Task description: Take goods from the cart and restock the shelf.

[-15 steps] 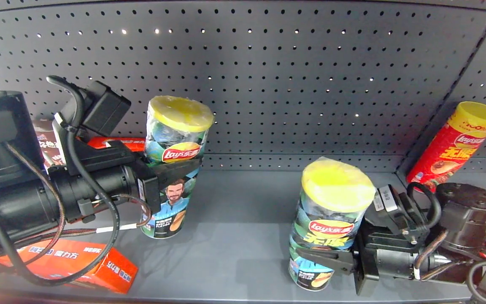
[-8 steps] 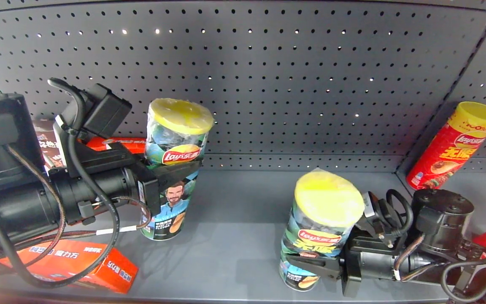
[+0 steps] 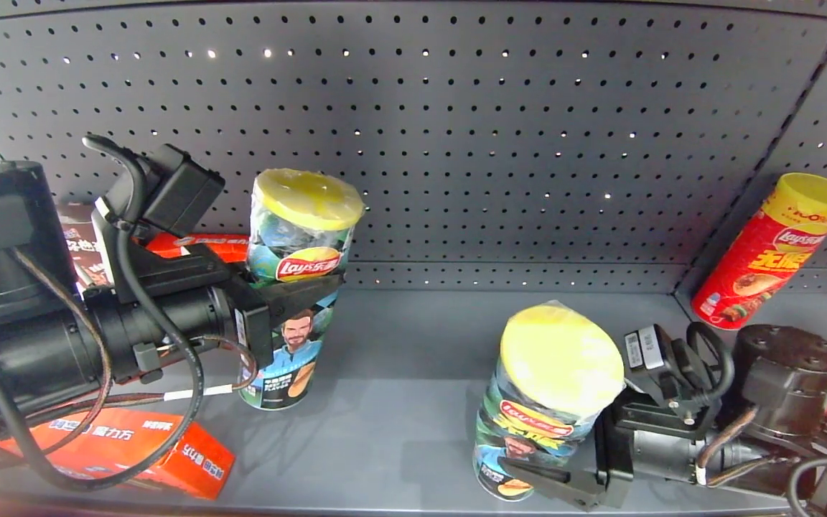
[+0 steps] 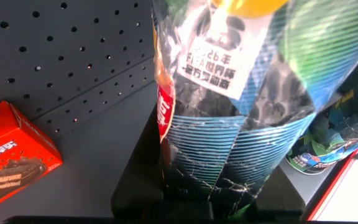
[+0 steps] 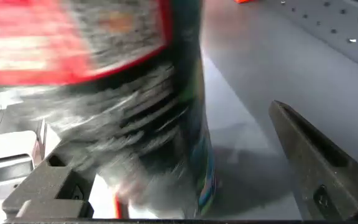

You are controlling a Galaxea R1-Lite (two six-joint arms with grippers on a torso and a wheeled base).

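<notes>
Two chip cans with yellow lids and green-blue wrappers are on the grey shelf (image 3: 406, 373). The left can (image 3: 304, 237) is tilted at the shelf's left. My left gripper (image 3: 298, 280) is shut around its middle, and the left wrist view shows the wrapped can (image 4: 229, 124) pressed between the dark fingers (image 4: 142, 180). The right can (image 3: 550, 402) stands at the front right, upright. My right gripper (image 3: 528, 459) is around its lower part and open. In the right wrist view, bare shelf separates the blurred can (image 5: 135, 106) from one finger (image 5: 316, 168).
A red chip can (image 3: 772, 251) stands in the back right corner. An orange box (image 3: 169, 452) lies at the front left and a red box (image 3: 205, 243) behind the left arm. The pegboard wall (image 3: 456, 143) closes the back. The shelf's middle is free.
The right arm shifted left with its can, then the can tipped upright, and the gripper now sits lower on it. The left can barely moved.
</notes>
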